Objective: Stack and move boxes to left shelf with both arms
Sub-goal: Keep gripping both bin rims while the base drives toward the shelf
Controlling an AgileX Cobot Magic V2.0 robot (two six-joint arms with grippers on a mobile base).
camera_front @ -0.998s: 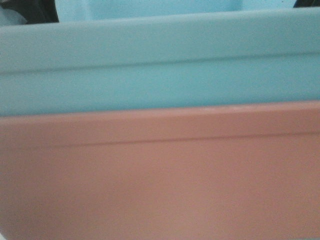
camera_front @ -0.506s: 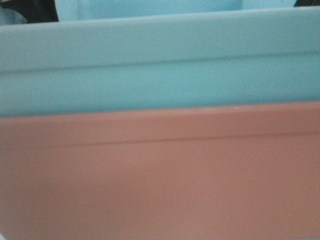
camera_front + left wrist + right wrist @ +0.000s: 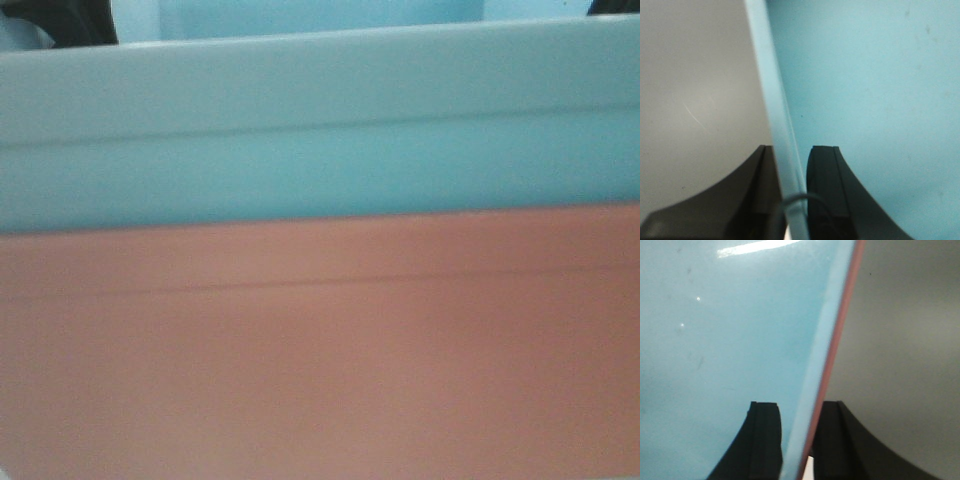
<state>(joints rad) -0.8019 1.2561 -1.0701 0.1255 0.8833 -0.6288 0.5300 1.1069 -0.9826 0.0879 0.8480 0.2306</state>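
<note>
One light-blue box [image 3: 320,130], one salmon-pink box [image 3: 320,350], and two grippers: left gripper [image 3: 790,150], right gripper [image 3: 798,404], two fingers [image 3: 822,190] each.

A plain greyish surface [image 3: 695,90], faintly scratched, lies blurred in the background

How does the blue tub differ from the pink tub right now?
Colour: the blue tub is light blue, the pink tub salmon. Position: the blue tub sits on top, nested inside the pink tub, its rim higher. Both have smooth walls with a horizontal groove.
</note>
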